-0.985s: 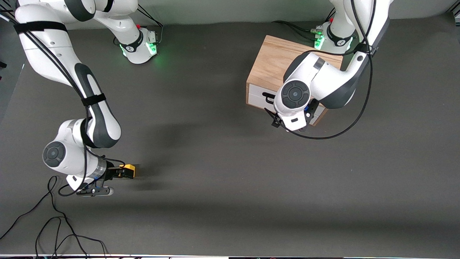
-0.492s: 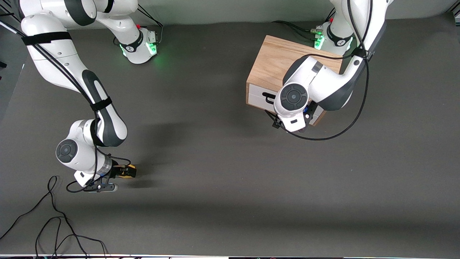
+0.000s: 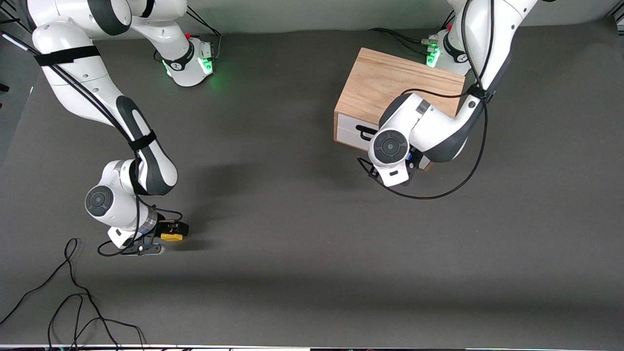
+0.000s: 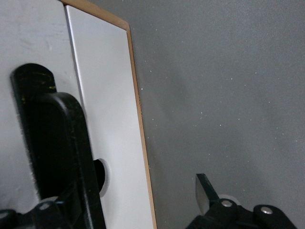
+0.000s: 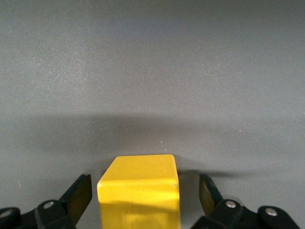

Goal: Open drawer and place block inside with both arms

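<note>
1. Low over the worktop (image 3: 302, 253) at the right arm's end, the right hand (image 5: 143, 200) sits around the block (image 3: 171, 236), its fingers (image 5: 78, 193) spread wide.
2. From the right wrist view, the yellow block stands between the two fingers with a gap of grey surface on each side, so neither finger touches it.
3. That block rests on the worktop, well apart from the cabinet (image 3: 390, 87) and nearer to the front camera than it.
4. Up at the left arm's end, the oak cabinet stands near the left arm's green-lit base, its white front turned toward the front camera.
5. Its drawer (image 3: 353, 131) looks closed, the white panel flush with the cabinet's front edge.
6. One end of the black wire handle (image 3: 363, 130) shows on the panel; the rest is hidden under the left arm's wrist.
7. Right in front of the drawer is the left hand (image 4: 143, 191), seen from the left wrist view with one finger (image 4: 57, 152) against the white panel and the other showing over the bare grey worktop past the panel's wooden edge.
8. Those fingers stand wide apart and grip nothing that can be seen; whether the handle lies between them cannot be told.
9. Loose black cables (image 3: 73, 302) lie on the worktop near the front camera at the right arm's end.
</note>
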{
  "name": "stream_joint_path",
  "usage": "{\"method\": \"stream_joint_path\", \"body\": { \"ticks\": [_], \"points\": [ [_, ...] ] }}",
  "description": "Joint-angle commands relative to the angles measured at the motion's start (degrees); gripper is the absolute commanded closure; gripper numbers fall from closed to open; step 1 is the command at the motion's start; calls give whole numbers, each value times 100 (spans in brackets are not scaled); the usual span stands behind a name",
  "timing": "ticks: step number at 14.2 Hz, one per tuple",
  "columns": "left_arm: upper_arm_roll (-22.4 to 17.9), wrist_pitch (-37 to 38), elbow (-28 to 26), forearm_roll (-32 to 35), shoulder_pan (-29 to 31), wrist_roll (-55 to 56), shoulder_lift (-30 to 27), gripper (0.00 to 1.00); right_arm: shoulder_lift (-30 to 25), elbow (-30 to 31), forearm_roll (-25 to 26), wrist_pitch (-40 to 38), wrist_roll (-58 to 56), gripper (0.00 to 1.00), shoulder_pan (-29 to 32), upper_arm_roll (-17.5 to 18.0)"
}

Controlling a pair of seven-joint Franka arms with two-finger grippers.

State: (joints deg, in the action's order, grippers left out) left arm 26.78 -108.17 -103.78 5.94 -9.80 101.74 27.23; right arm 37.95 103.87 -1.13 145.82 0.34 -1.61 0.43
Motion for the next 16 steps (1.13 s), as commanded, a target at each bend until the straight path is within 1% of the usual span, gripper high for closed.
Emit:
{"method": "stream_joint_path", "body": {
  "ticks": [1,4,5,9,12,14,16],
  "points": [
    [-32,-20,129,144,-83,153,10,0,-60,124,87,192,19,0,-58,-52],
    [-32,-20,384,311,-83,162,229,0,-42,125,87,201,19,0,-58,-52],
    [-32,-20,463,337,-83,162,300,0,-42,125,87,201,10,2,-58,-52],
    [-32,-20,823,381,-153,171,537,0,-42,125,96,219,-51,29,-58,-52],
    [-32,-20,1271,548,-189,285,800,0,-33,125,96,219,-52,48,-50,-52],
    [-32,-20,1561,575,-250,285,968,0,-25,116,105,219,-60,58,-58,-52],
    [-50,-29,1790,584,-303,285,1117,0,-25,116,105,219,-60,64,-58,-52]
  ]
}}
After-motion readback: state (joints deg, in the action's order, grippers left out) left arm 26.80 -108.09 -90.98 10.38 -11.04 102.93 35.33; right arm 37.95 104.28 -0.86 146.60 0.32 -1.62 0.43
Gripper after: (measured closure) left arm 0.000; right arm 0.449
